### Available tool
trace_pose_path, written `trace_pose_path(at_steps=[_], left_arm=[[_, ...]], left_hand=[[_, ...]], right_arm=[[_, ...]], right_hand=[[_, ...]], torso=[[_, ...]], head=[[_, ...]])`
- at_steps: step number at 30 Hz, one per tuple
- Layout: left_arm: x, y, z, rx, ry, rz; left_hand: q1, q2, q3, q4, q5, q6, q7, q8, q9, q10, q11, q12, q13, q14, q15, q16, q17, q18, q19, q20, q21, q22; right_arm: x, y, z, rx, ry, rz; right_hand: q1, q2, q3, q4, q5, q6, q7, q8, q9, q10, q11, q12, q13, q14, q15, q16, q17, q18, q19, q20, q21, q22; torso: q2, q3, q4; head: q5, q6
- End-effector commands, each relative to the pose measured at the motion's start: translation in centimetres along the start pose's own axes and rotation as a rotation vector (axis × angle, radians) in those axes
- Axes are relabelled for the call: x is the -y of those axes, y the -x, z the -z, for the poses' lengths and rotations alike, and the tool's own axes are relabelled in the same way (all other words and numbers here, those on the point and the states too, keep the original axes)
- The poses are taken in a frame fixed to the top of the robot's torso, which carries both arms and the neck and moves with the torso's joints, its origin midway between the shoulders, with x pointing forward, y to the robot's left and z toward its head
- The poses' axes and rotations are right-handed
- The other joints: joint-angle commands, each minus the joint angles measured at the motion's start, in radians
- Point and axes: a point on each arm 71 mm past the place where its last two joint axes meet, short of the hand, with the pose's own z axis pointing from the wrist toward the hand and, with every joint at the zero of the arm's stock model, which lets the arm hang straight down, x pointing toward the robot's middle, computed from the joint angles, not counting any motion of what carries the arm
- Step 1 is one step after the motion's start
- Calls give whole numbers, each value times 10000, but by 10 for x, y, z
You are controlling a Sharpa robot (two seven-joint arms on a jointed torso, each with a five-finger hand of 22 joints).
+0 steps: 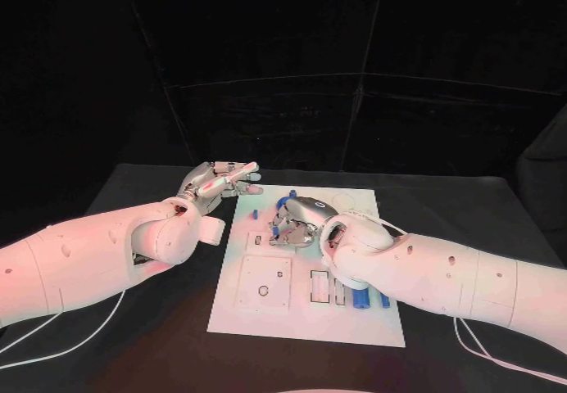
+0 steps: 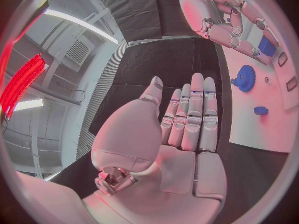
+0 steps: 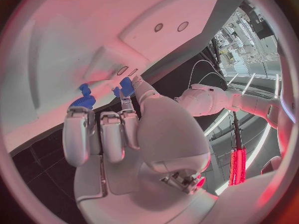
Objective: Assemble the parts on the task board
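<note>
The white task board [image 1: 310, 315] lies in the middle of the black table. My right hand [image 1: 301, 219] hovers low over its far half with fingers curled down. In the right wrist view, that hand [image 3: 118, 129] pinches a small blue part [image 3: 126, 86] between thumb and a finger, right at the board [image 3: 74, 40]. Another blue part [image 3: 84, 100] lies under the outer fingertips. My left hand [image 1: 219, 182] floats beside the board's far left corner, holding nothing, its fingers [image 2: 196, 109] stretched out flat. A blue gear [image 2: 244, 78] and a small blue piece [image 2: 261, 110] rest on the board.
Two blue parts [image 1: 360, 299] lie beside the empty slots near the board's right edge, close under my right forearm. Rectangular recesses [image 1: 266, 282] mark the board's near half. Black table [image 1: 154, 344] stretches to both sides of the board. A white cable [image 1: 71, 327] trails beneath my left arm.
</note>
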Motion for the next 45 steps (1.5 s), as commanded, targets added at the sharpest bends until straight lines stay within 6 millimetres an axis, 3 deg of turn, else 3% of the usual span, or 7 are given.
trace_pose_path(at_steps=[1,28,45], left_arm=[[2,-1,-1,-57,-163,92],[1,0,-3,-30,-146,80],[1,1,-3,5,-141,64]], left_hand=[[-40,77,-15,-56,-25,57,5,-53,5,21,-14,-61,-6,-39,21,-56,13,59,59,7,-48,-9],[-55,81,-23,-54,-25,62,4,-53,5,26,-14,-60,-6,-37,21,-60,18,59,62,8,-54,-13],[-64,83,-28,-55,-26,64,3,-53,6,29,-14,-61,-6,-36,21,-64,23,60,65,9,-58,-16]], right_arm=[[0,-1,-1,-154,-86,421],[7,-18,3,-643,-261,730],[11,-20,6,-923,-393,865]], right_hand=[[2,-5,59,18,50,318,-279,0,1,-22,9,-65,1039,865,-42,-24,1937,-146,264,-70,-5,740],[-42,-77,68,9,40,272,-254,-38,-12,-44,32,-95,1016,865,-25,-27,1935,-147,267,-59,-5,744],[-103,-196,64,-7,32,257,-231,-63,-18,-84,51,-149,970,863,-7,-34,1924,-145,263,-43,-14,731]], torso=[[9,-12,4],[8,19,-2],[13,9,8]], head=[[15,-11],[63,-92],[75,-155]])
